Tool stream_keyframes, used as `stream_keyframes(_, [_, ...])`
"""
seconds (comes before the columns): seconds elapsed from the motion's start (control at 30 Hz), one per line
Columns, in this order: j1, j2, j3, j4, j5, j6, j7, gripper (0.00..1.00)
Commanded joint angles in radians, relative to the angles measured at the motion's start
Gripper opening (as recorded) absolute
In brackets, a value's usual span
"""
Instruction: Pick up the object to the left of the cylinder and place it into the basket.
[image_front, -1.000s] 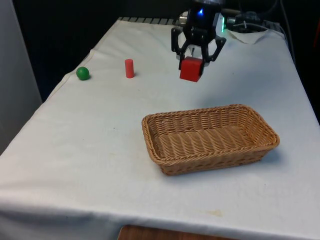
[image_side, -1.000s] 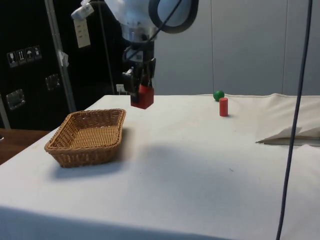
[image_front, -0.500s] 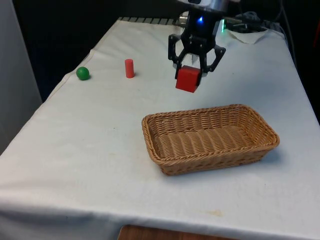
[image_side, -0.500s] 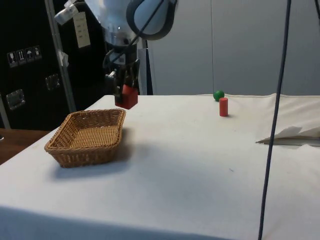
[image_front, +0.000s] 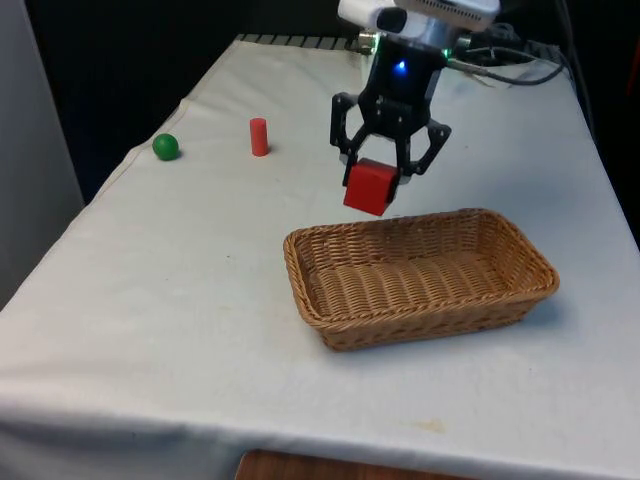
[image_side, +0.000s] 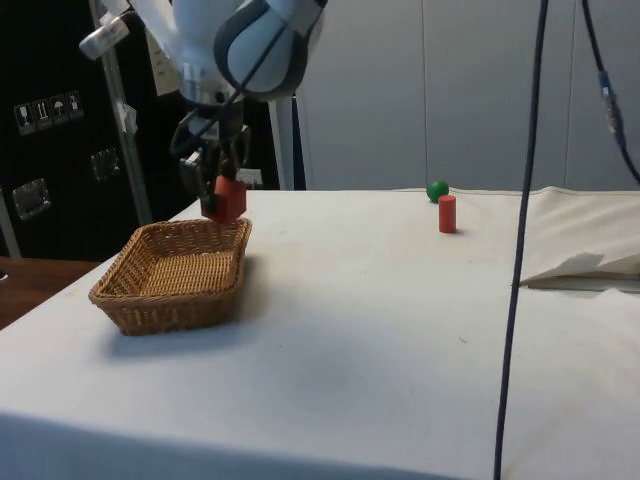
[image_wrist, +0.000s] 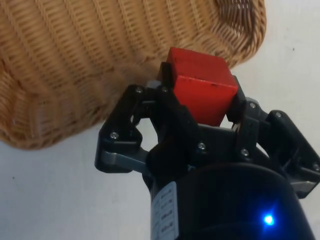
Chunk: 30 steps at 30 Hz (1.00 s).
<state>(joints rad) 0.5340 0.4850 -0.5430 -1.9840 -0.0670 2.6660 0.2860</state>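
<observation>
A red cube (image_front: 370, 187) hangs in the air, with my gripper (image_front: 381, 176) shut on it. It hovers just above the far rim of the wicker basket (image_front: 310, 283), near the rim's middle. In the side view the red cube (image_side: 227, 200) sits over the right side of the basket (image_side: 150, 305). The wrist view has the red cube (image_wrist: 201, 83) pinched between my black fingers (image_wrist: 170, 107), with the basket (image_wrist: 60, 60) beneath. A red cylinder (image_front: 259, 137) stands upright on the cloth, and a green ball (image_front: 166, 147) lies to its left in the front view.
The white cloth (image_front: 180, 300) covers the table. A crumpled fold of cloth (image_side: 585, 268) lies at the side view's right. A dark cable (image_side: 520, 230) hangs down in the foreground of the side view.
My gripper has carried the red cube nearer the basket, from the table's far middle to just over the basket's far rim. Cylinder, ball and basket have stayed put.
</observation>
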Motion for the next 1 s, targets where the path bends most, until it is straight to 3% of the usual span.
stream_keyframes(0.0, [-0.017,0.012,0.020,0.021,0.023,-0.011,-0.017,0.03])
stream_keyframes(0.17, [-0.020,0.081,0.025,0.094,0.051,-0.017,-0.019,0.03])
stream_keyframes(0.2, [-0.002,0.080,0.002,0.083,0.033,-0.004,-0.002,0.03])
stream_keyframes(0.23, [-0.021,0.091,0.027,0.106,0.056,-0.019,-0.021,0.03])
stream_keyframes(0.37, [-0.027,0.137,0.037,0.159,0.106,-0.030,-0.048,0.03])
stream_keyframes(0.4, [-0.026,0.143,0.037,0.166,0.119,-0.029,-0.055,0.03])
stream_keyframes(0.43, [-0.008,0.153,0.012,0.167,0.111,-0.022,-0.043,0.03])
stream_keyframes(0.47, [-0.024,0.148,0.036,0.171,0.133,-0.028,-0.063,0.03])
stream_keyframes(0.67, [-0.025,0.170,0.044,0.196,0.209,-0.019,-0.097,0.03])
stream_keyframes(0.7, [-0.008,0.171,0.020,0.189,0.189,-0.022,-0.082,0.03])
stream_keyframes(0.73, [-0.025,0.172,0.046,0.198,0.217,-0.018,-0.100,0.03])
stream_keyframes(0.9, [-0.027,0.186,0.055,0.213,0.267,-0.014,-0.121,0.03])
stream_keyframes(0.93, [-0.008,0.188,0.029,0.209,0.249,-0.019,-0.103,0.03])
stream_keyframes(0.97, [-0.028,0.189,0.057,0.214,0.277,-0.013,-0.126,0.03])
